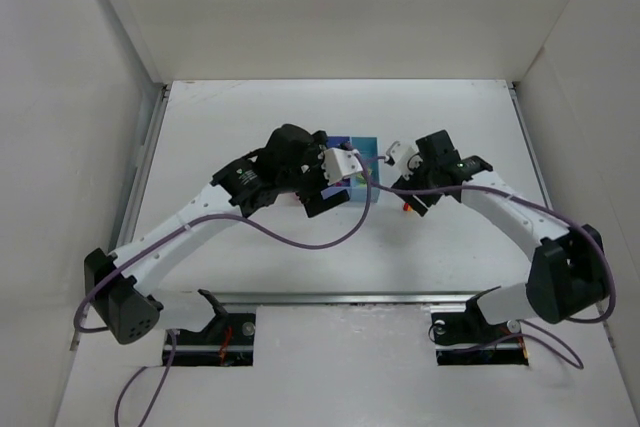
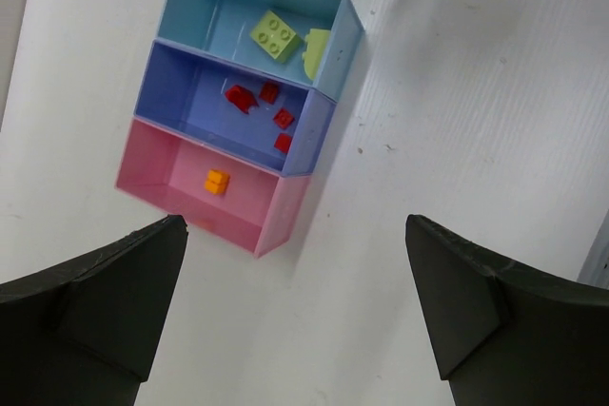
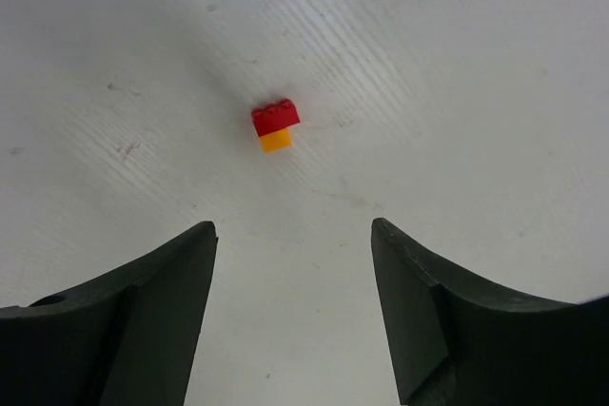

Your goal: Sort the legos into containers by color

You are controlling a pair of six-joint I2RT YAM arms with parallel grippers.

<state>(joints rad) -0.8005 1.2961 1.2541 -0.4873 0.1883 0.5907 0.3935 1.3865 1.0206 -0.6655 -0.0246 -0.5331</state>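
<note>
- White tabletop (image 1: 330,112), boxed in by plain white walls, carries everything; the top view shows both arms reaching toward its middle.
- Three joined bins sit under the left gripper (image 2: 296,222). The light blue bin (image 2: 205,7) holds two yellow-green pieces (image 2: 274,35), the blue bin (image 2: 176,92) holds several red bricks (image 2: 238,97), and the pink bin (image 2: 157,166) holds an orange-yellow brick (image 2: 217,182).
- Left fingers are spread wide with nothing between them, hovering over the table just beside the bins.
- One loose red brick (image 3: 275,117) lies on the bare table with a small orange brick (image 3: 275,141) touching its near side. Whether the two are clipped together cannot be told.
- That pair lies straight ahead of the right gripper (image 3: 293,227), a little left of its centre line. Its fingers are parted and hold nothing.
- The red brick's long side runs nearly crosswise in the wrist view, roughly along the line on which the jaws close, so a turn of the wrist may give a shorter grip.
- The right arm is clearly the nearer one, and the bins lie to its left.
- No brand, label or writing can be read anywhere.
</note>
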